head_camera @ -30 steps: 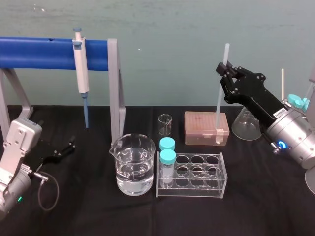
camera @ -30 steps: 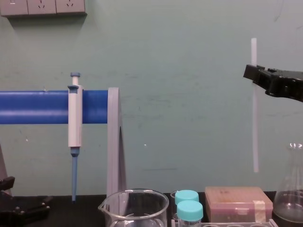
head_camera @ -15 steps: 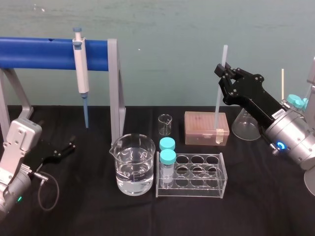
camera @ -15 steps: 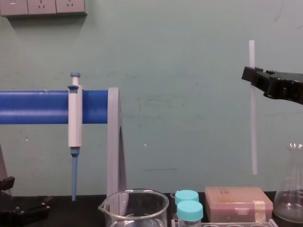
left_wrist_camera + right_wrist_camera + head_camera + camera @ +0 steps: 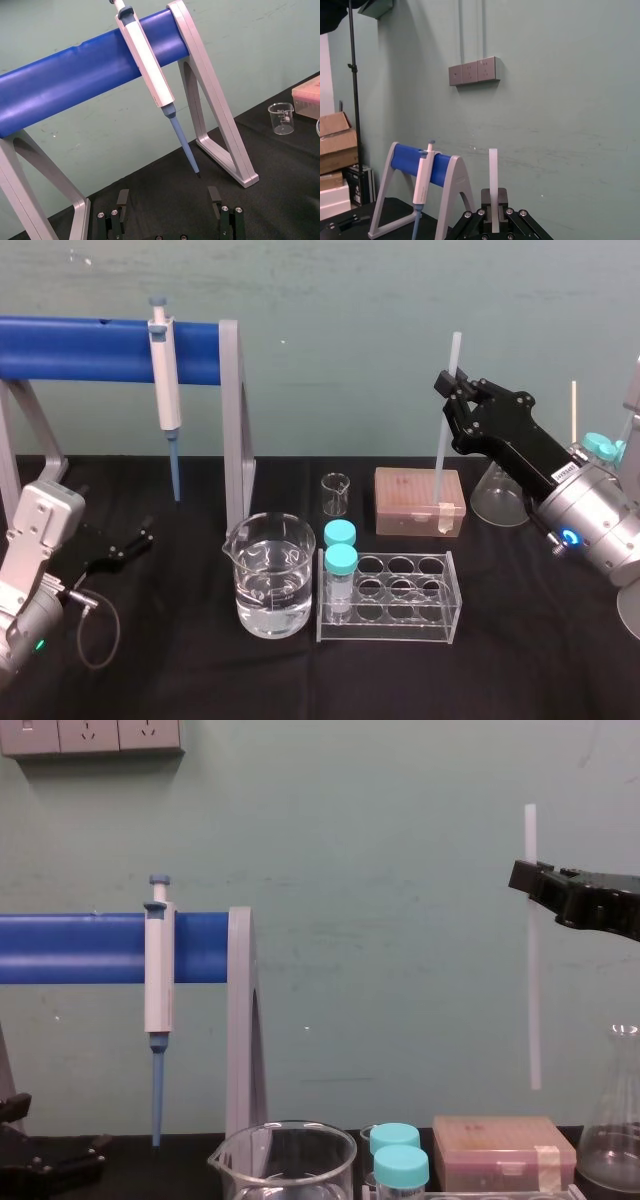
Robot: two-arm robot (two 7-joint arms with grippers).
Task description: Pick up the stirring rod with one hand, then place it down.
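right gripper [image 5: 453, 388]: jaws closed on rod [image 5: 443, 445] near its top | rod: upright, low end hung free above pink box [image 5: 420, 502], off bench [image 5: 540, 640] | left gripper [image 5: 122, 547]: parked far left, jaws open

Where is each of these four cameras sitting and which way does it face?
Head view: high, looking forward and down over the table; left tool parked low left, right tool holding the stirring rod upright.
Chest view: lower, facing across the table to the wall; right tool enters at right.
Left wrist view: near the table, facing the pipette on its stand; own open tool.
Right wrist view: raised, facing the wall; own tool clamping the rod.
Shared: head and chest both show rod, pipette, beaker.
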